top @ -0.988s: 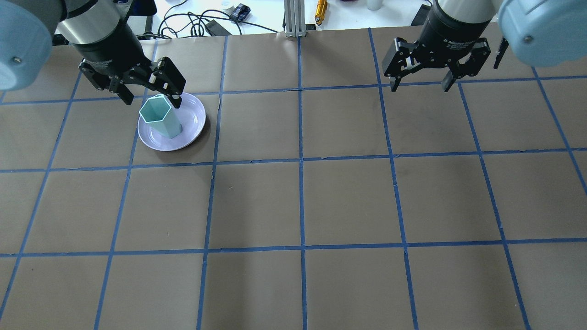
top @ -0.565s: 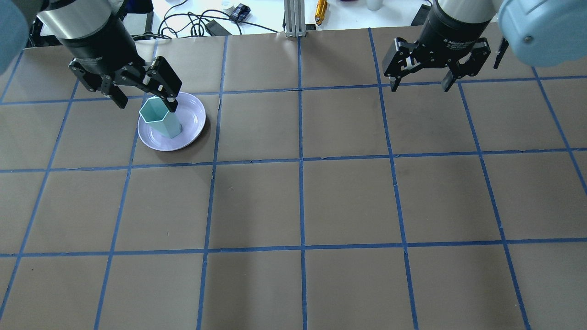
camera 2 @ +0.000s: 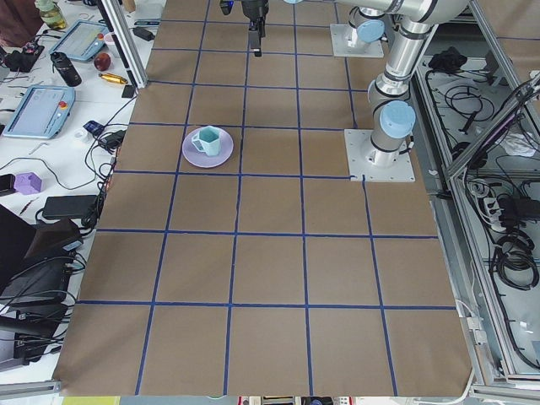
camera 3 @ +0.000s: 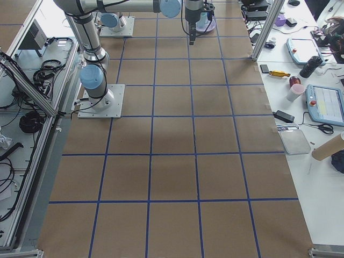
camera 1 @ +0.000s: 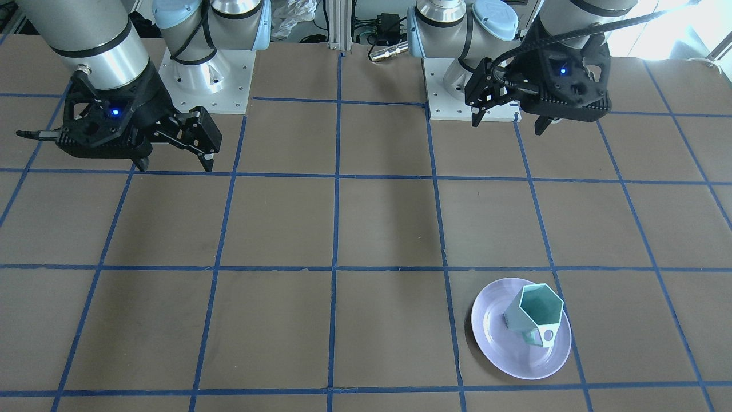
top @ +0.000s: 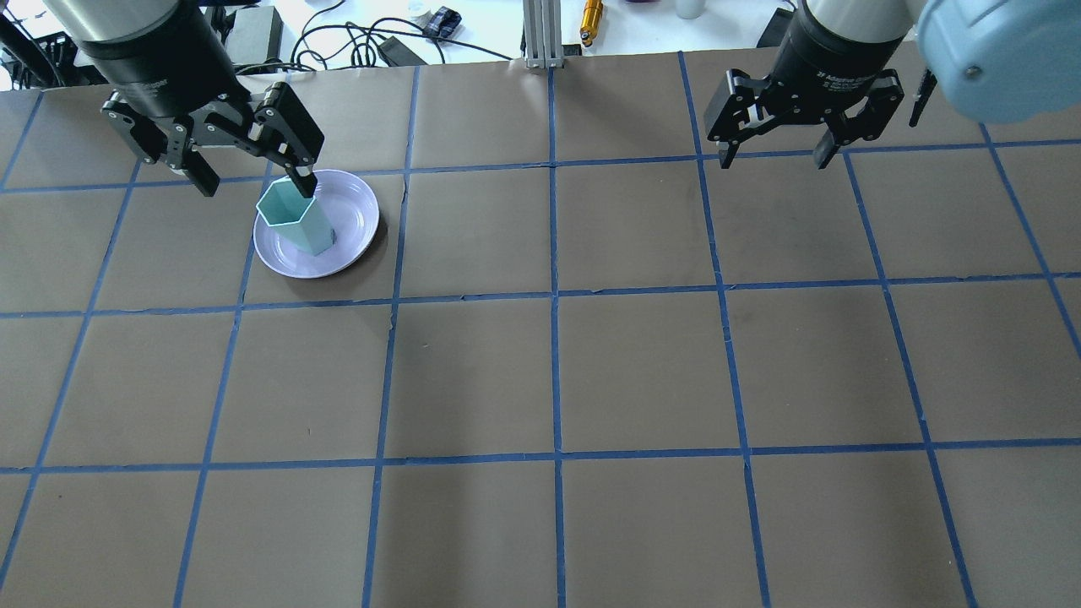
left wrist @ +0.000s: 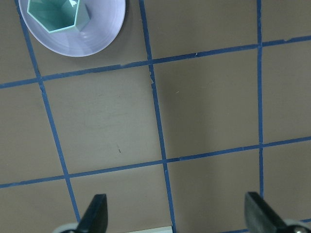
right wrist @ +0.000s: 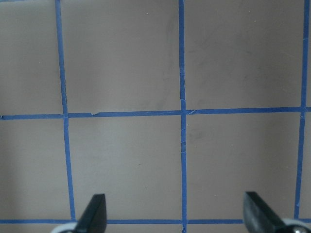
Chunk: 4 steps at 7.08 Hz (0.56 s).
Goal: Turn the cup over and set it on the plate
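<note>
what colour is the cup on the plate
Pale mint green cup, on a lavender-white plate; clearest in the front-facing view.

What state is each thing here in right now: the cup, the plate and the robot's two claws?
Cup: upright, open end up, standing on the plate.
Plate: flat on the table, carrying the cup.
Left claw: open, empty, up off the table and apart from the cup.
Right claw: open, empty, above bare table.
</note>
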Tool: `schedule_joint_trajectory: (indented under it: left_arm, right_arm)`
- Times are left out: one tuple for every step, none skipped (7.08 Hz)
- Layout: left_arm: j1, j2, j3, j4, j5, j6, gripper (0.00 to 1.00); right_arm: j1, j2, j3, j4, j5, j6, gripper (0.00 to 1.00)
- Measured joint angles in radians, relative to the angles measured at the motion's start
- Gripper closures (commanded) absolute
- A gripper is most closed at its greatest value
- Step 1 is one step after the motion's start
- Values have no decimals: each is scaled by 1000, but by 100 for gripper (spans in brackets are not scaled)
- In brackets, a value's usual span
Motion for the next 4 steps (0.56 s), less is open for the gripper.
schedule_joint_trajectory:
  left_arm:
    - [-3,8,-41,120,6,-16,0]
    - [-4,17,-75,209,21,-30,0]
    - [-4,22,-90,245,46,-41,0]
    - [-5,23,-97,257,61,-55,0]
  right_arm:
    - [0,0,0,0,0,0,0]
    - [0,0,0,0,0,-1,0]
    - [0,0,0,0,1,-1,0]
    - [0,0,0,0,1,0,0]
